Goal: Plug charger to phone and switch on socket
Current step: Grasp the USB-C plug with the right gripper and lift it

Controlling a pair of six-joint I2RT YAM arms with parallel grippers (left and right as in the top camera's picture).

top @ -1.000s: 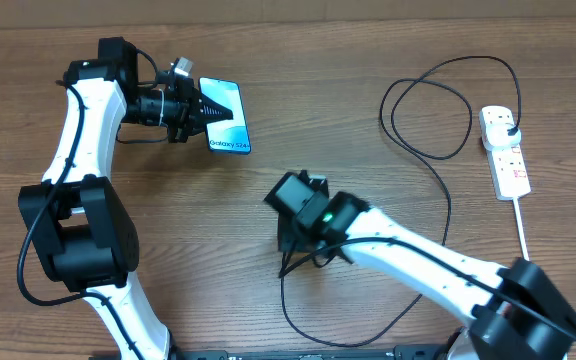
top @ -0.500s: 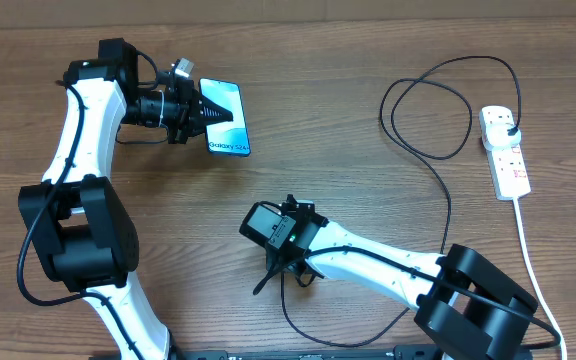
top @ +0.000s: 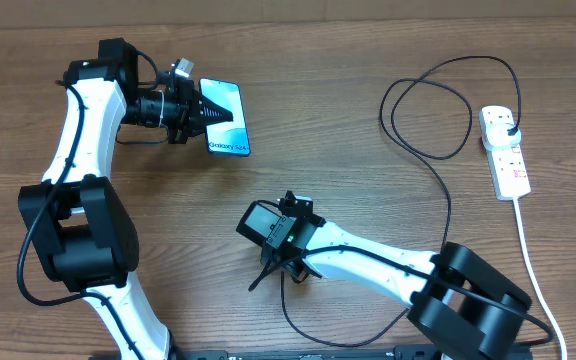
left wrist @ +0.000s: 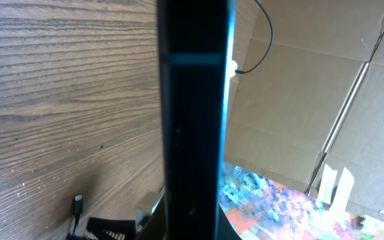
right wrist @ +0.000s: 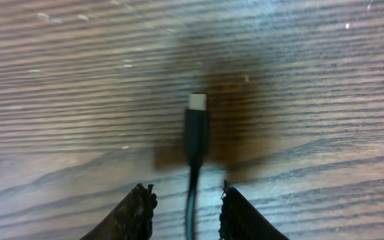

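While in left gripper (top: 226, 112), phone (top: 230, 138) screen-up.

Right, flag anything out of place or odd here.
Nothing is damaged or spilled. The charger connector lies loose on the table, between the fingertips of the open right tool, not gripped. The phone sits at an angle in the left tool.

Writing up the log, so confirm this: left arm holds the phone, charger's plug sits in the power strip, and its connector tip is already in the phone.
Not quite. The connector tip is not in the phone; it lies on the table between the right arm's open fingers, as the right wrist view shows. The rest stands.
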